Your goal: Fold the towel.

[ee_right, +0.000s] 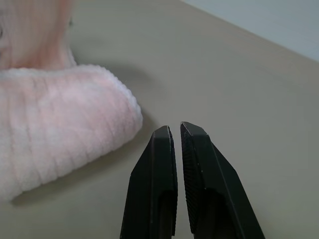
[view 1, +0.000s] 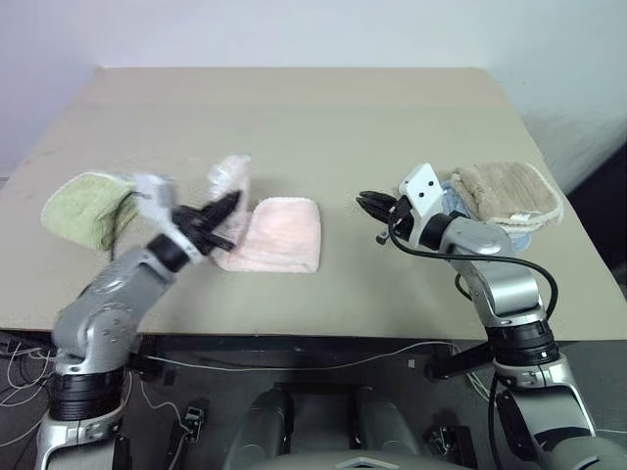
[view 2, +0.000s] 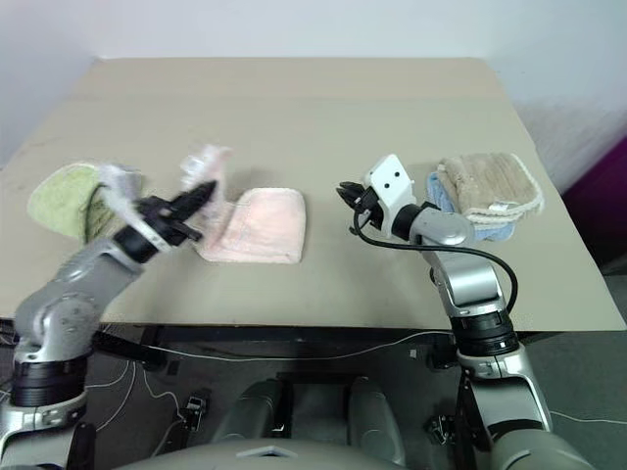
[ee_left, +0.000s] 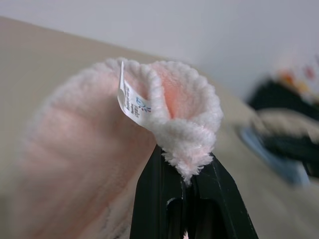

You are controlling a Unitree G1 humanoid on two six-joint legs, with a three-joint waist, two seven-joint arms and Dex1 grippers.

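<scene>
The towel (view 1: 279, 235) lies near the middle of the tan table (view 1: 323, 117), a little toward the robot's left, its pale pink bulk flat on the surface while 1 corner is lifted off it. The left gripper (view 1: 228, 203) has that raised corner pinched tight between its 2 black fingers (from the left wrist camera you can see the fluffy white edge bunched right at the fingertips (ee_left: 199, 174), with the small white tag (ee_left: 132, 102) hanging beside it). The lifted part stands up above the rest of the cloth, curling over.

The right gripper (view 1: 370, 206) hovers over bare table just beside the towel's right edge, not touching it, its fingers pressed nearly together with nothing between them.

Off to the left edge of the table sits a light green folded towel (view 1: 83, 206). On the right, behind the right arm, a beige towel (view 1: 509, 191) rests on top of a blue one (view 2: 446, 191).
</scene>
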